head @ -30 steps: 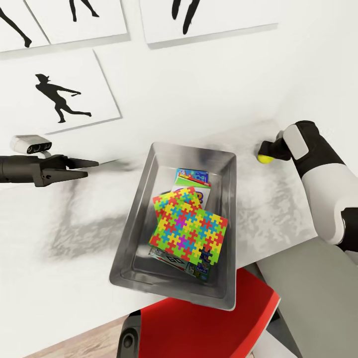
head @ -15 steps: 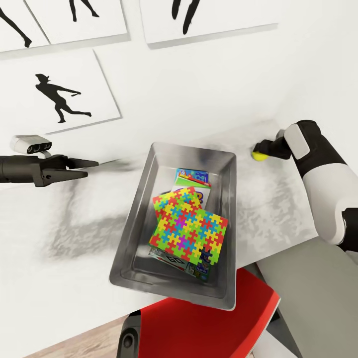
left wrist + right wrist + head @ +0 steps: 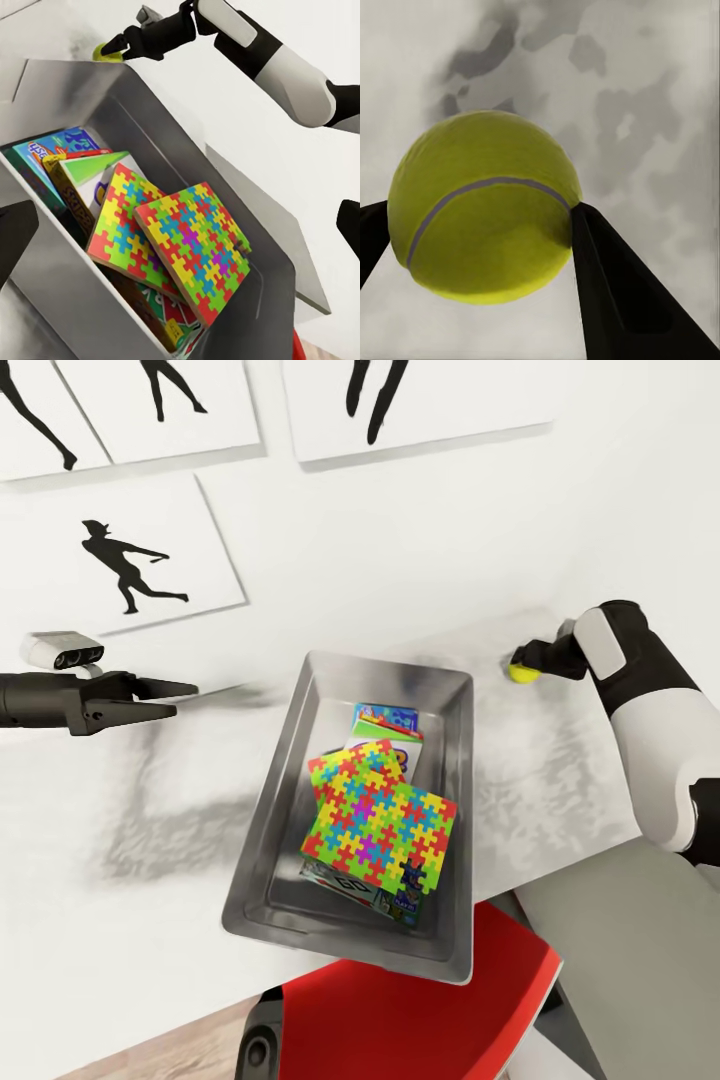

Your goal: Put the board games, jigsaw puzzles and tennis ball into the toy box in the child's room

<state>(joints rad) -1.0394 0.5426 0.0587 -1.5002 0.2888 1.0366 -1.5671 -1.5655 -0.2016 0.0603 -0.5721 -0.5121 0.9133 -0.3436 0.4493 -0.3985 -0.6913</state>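
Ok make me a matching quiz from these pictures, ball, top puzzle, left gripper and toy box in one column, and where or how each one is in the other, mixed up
Things:
1. ball
2. top puzzle
3. left gripper
4. toy box

Places or states:
A. on the table, holding games and puzzles
B. between the right gripper's fingers
C. over the table, beside the box, holding nothing
D. lying on the pile inside the box

Pairs: 1-B, 2-D, 3-C, 4-A
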